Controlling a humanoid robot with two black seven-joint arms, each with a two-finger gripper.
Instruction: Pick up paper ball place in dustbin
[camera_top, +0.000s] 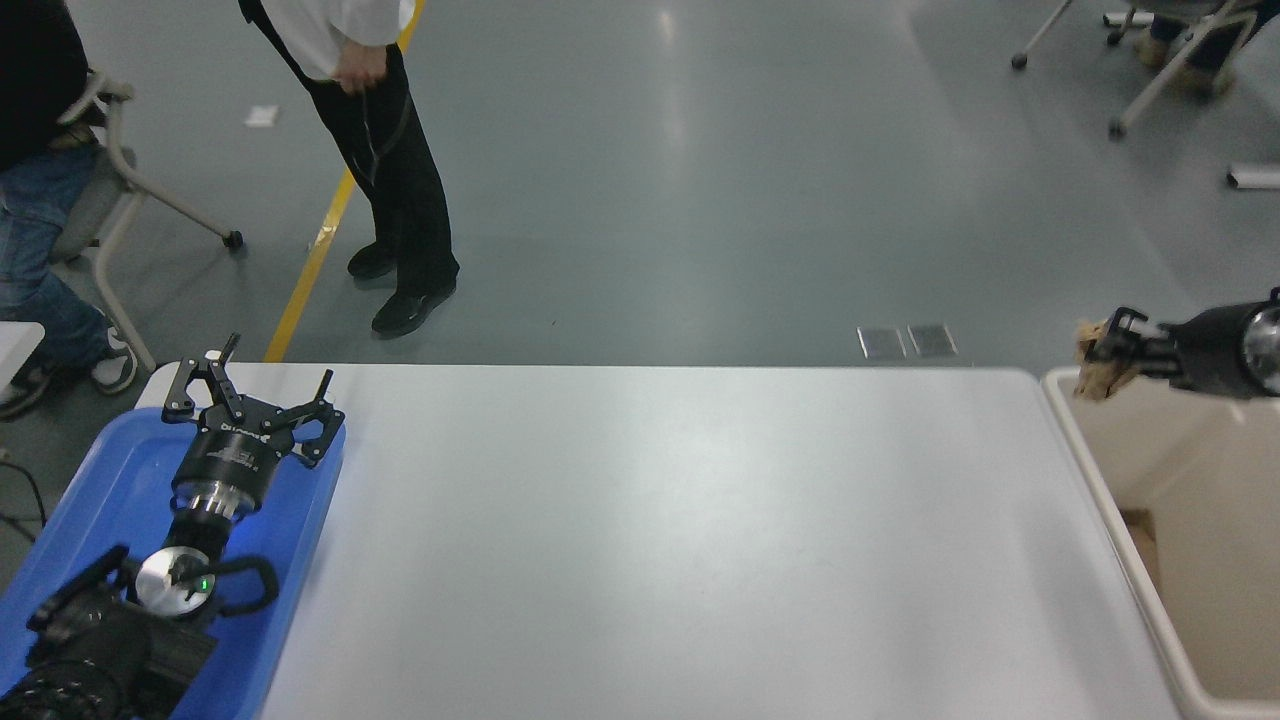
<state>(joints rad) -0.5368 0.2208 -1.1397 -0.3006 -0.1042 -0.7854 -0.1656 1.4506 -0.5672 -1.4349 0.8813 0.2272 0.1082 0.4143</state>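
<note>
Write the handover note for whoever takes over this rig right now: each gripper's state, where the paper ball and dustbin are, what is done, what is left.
Right gripper: shut on the paper ball, held in the air over the far left corner of the dustbin.
Left gripper: open, holding nothing, parked over the blue tray at the table's left end.
Done: ball picked up and carried to the bin.
Left: open the jaws so the ball drops inside, then pull the arm back.

one high camera, looking forward and down

it sits on the robot's side above the white table (640, 540), taking in its full width, grey floor beyond, a blue tray (90, 500) lower left and a tub (1100, 480) cut by the right edge, perhaps half shown.
</note>
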